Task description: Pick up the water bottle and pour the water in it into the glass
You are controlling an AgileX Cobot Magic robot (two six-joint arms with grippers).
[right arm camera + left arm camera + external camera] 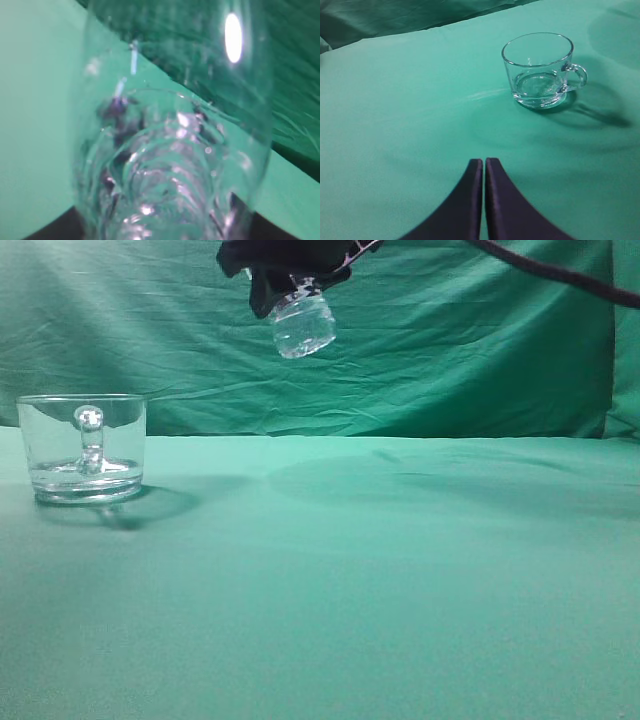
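Observation:
The glass point(82, 448) stands on the green cloth at the far left, handle toward the camera, with a thin layer of water at its bottom. It also shows in the left wrist view point(539, 70), upright, handle to the right. My right gripper point(290, 275) is shut on the water bottle point(303, 324), held high above the table, right of the glass; only the bottle's ribbed lower end shows below the fingers. In the right wrist view the bottle point(170, 145) fills the frame. My left gripper point(484, 162) is shut and empty, well above the cloth, short of the glass.
A green cloth point(350, 580) covers the table and a green backdrop point(450, 350) hangs behind it. A black cable point(560, 275) runs from the right arm at the top right. The glass casts a shadow to its right.

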